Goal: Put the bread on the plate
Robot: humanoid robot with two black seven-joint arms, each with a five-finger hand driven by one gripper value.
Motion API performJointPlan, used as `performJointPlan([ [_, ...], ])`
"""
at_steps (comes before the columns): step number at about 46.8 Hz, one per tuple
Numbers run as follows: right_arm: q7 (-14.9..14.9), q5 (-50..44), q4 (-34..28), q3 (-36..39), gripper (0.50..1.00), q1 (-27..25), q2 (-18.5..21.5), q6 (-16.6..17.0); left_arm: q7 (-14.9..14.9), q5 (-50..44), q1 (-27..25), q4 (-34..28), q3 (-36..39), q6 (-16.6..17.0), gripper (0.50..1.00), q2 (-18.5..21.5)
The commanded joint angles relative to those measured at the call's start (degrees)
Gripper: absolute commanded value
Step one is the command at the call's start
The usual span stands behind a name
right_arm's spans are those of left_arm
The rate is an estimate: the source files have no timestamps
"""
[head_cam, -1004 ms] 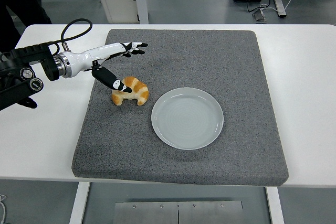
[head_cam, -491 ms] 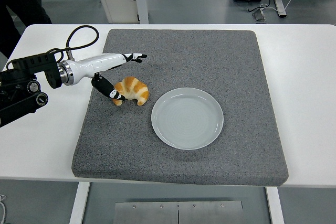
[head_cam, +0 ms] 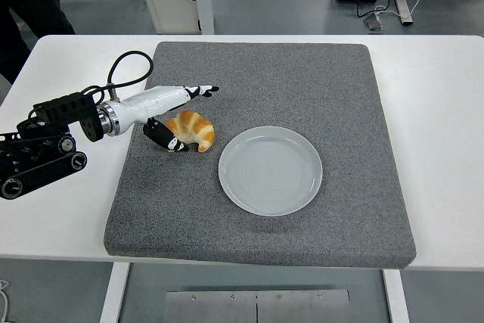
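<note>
A golden croissant [head_cam: 193,130] lies on the grey mat, just left of an empty pale plate [head_cam: 270,170]. My left hand [head_cam: 184,115] is open around the croissant's left end. Its white and black fingers [head_cam: 198,91] stretch out over the far side of the bread. Its black thumb [head_cam: 165,138] rests low against the near left side. I cannot tell whether the fingers touch the bread. The right arm is out of view.
The grey mat [head_cam: 302,88] covers most of the white table [head_cam: 439,111]. A cable loops off my left forearm [head_cam: 125,66]. A person in dark clothes stands at the top left corner [head_cam: 26,5].
My left arm has moved lower. The thumb has dropped from on top of the croissant to its near left side. The croissant has hardly moved.
</note>
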Motion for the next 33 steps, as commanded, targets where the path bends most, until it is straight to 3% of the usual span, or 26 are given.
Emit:
performJointPlan([
  [1,0.0,0.0,0.0,0.0,1.0,0.0,0.0,0.1,0.0,-0.1,0.0,0.4,0.0,0.3,0.966,-0.1],
  [23,0.0,0.0,0.0,0.0,1.0,0.0,0.0,0.0,1.0,0.2,2.1,3.8,0.1,2.7,0.954,-1.9],
  [33,0.0,0.0,0.0,0.1,1.0,0.0,0.0,0.1,0.9,0.2,2.5,3.9,0.1,3.6,0.899,-2.3],
])
